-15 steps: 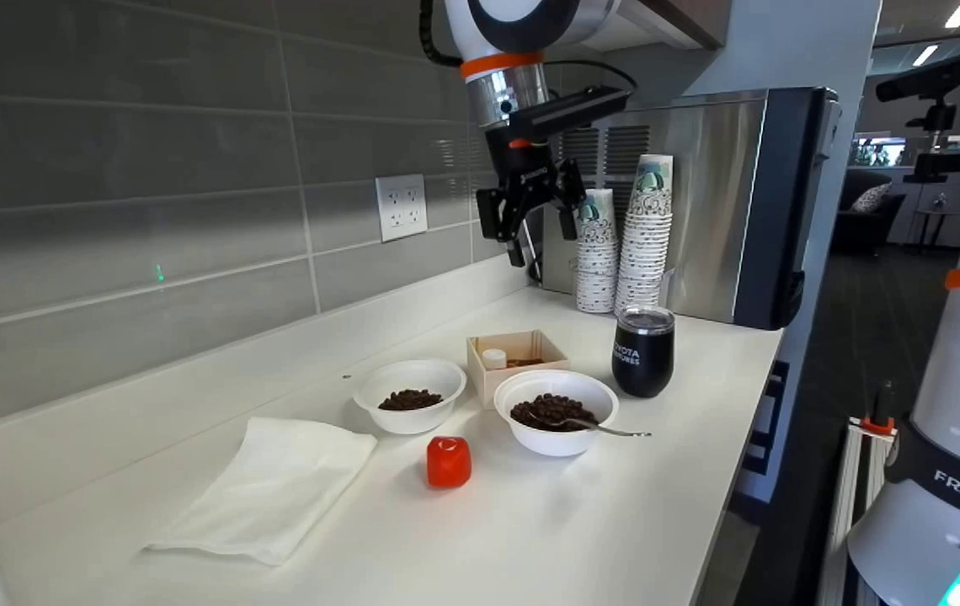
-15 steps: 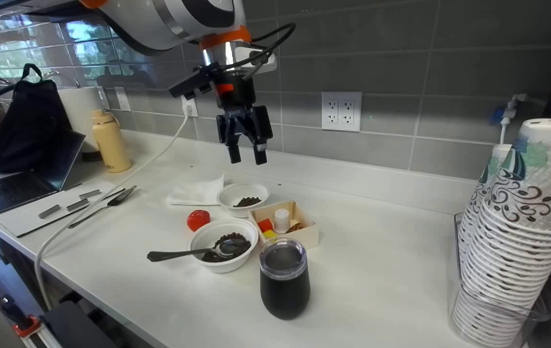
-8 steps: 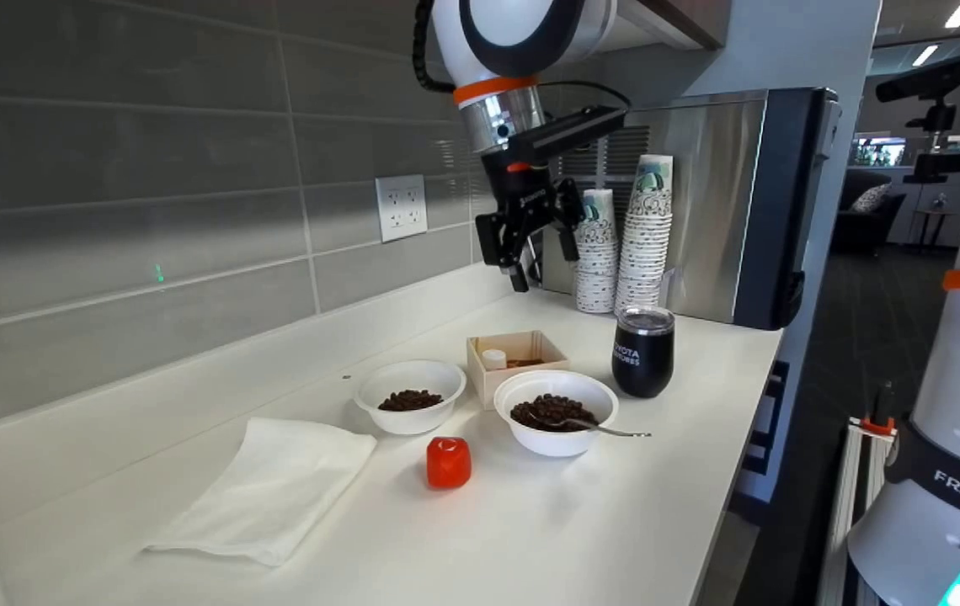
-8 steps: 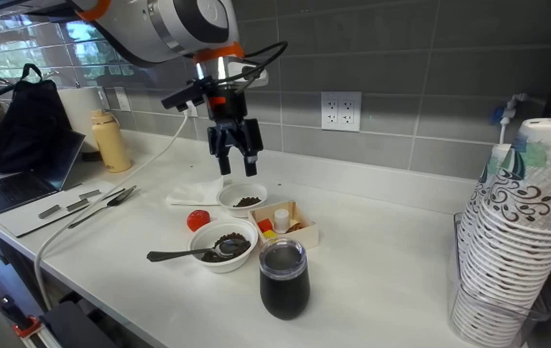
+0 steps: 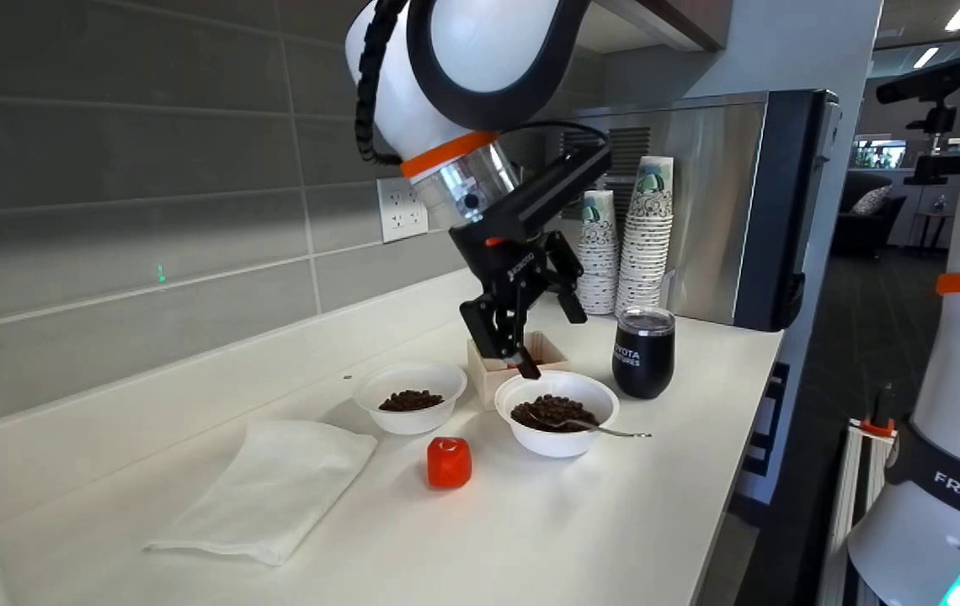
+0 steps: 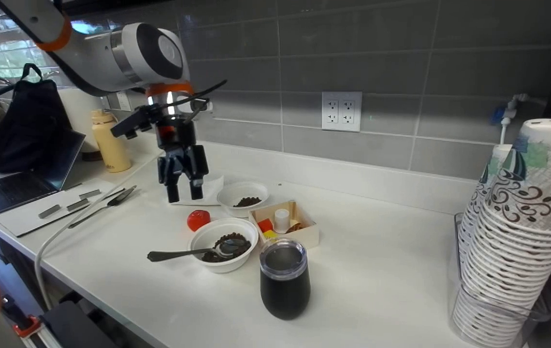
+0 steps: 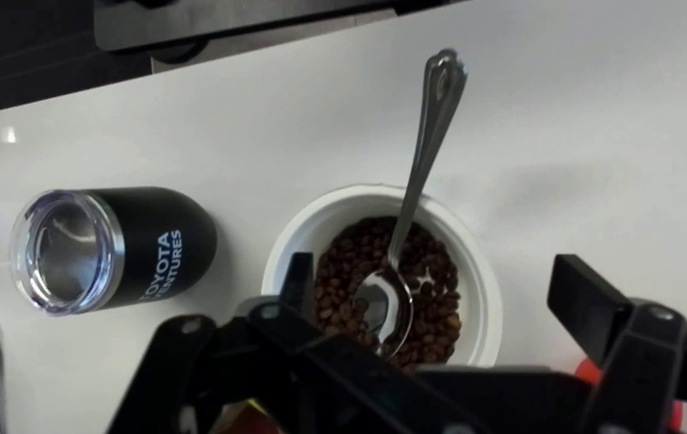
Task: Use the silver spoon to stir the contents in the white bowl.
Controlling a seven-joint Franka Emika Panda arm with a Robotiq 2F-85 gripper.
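Firstly, containers, with sides as they read in an exterior view: the white bowl [image 7: 477, 289] stands on the counter [image 6: 377, 270], its contents [image 7: 343, 265] a heap of dark brown, bean-like bits. One silver spoon [image 7: 423, 157] sits in it, tilted, scoop on the bits, handle across the rim and out to the left. Farther off stands the smaller white bowl [image 6: 236, 192] with a lesser dark heap [image 6: 247, 201]; bowls, two in all.

The gripper [image 6: 184, 192] hangs above the counter, its two fingers well apart; in the wrist view, the spoon's scoop shows in the gap between them.

To the right, just beside the bowls, is one wooden box [image 6: 307, 238]; inside I count one white cylinder [image 6: 282, 220], one red piece [image 6: 265, 225], one yellow piece [image 6: 270, 234] and brown scraps [image 6: 296, 226] too small to number. One black tumbler [image 6: 285, 292] stands upright on the box's near side; what it holds I cannot make out. Paper cups [image 6: 522, 275] at the right form two stacks, nested too closely to count. One yellow bottle [image 6: 111, 145] stands far back on the left, its inside hidden.

One red object [image 6: 198, 220] is just beside the white bowl, on the left. One white cloth [image 6: 211, 189] lies left of the smaller white bowl. One other utensil [image 6: 122, 196] lies well to the left, its kind unclear.
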